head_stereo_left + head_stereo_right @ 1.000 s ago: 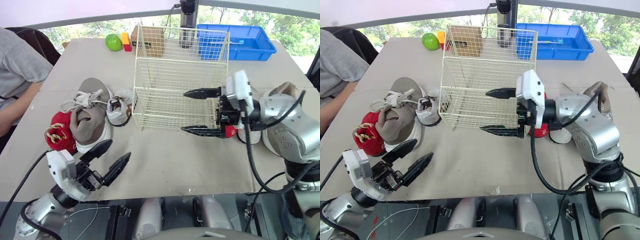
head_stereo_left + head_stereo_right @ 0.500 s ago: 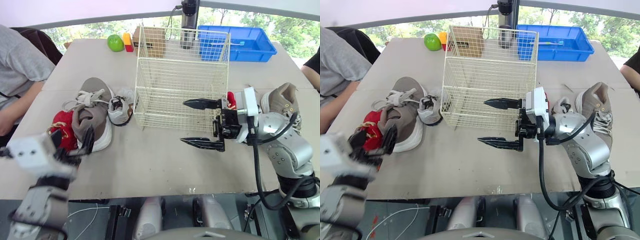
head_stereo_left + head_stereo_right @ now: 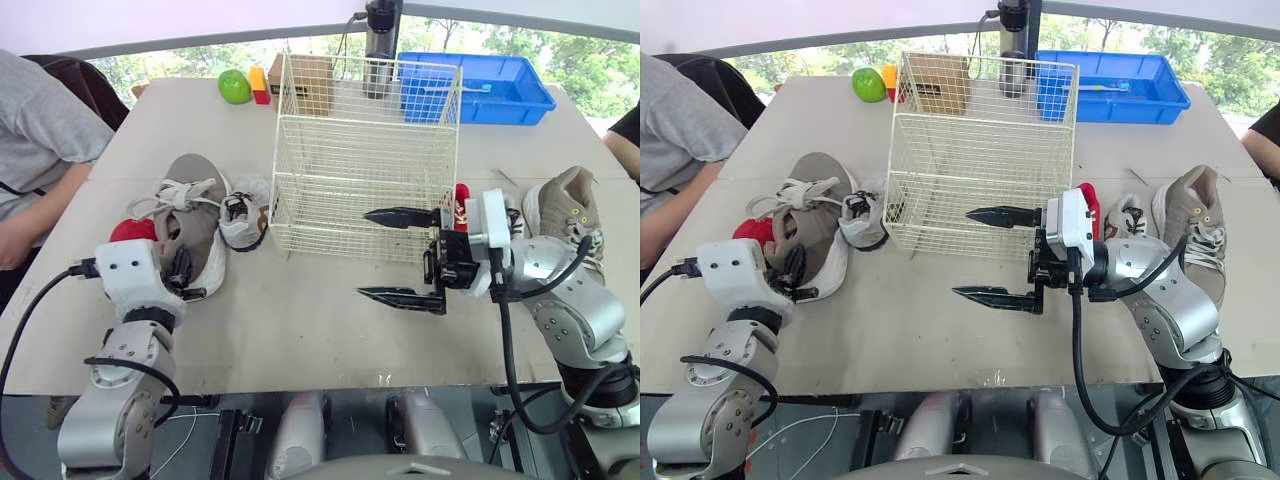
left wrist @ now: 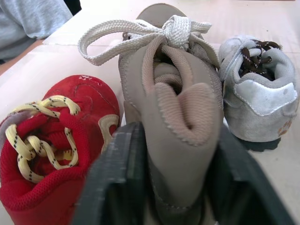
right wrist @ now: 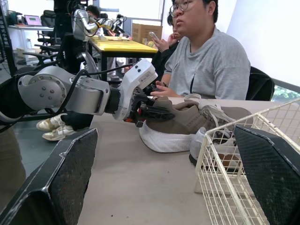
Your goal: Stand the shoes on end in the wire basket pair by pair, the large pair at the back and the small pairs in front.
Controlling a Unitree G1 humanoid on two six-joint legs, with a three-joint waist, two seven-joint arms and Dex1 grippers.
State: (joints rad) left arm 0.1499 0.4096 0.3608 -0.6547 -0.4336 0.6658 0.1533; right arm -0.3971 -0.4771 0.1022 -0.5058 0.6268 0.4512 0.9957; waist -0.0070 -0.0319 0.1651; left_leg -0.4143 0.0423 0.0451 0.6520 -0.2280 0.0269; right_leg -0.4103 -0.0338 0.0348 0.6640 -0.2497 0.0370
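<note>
I think I am on the first pair, because the wire basket (image 3: 350, 170) has no shoes in it yet. The big grey shoe (image 3: 195, 210) lies on the surface (image 3: 300, 310) to the left of the basket. Its long way runs along the basket's left wall, with the heel toward me and the toe pointing away.

My left fingers (image 4: 117, 183) sit one on each side of that heel and touch it, so I think they have hold of it. My right fingers (image 3: 400, 214) are spread wide and hold nothing. They hang just in front of the basket.

The left arm is the near one for this shoe. From here the basket is off to the right, so I think the shoe must go up, over the top edge and down at the back, standing on end.

A little red shoe (image 4: 51, 140) lies just beside the big one, on the side away from the basket. A little pale shoe (image 3: 240, 215) lies between the big shoe and the basket. I must not bump it.
</note>
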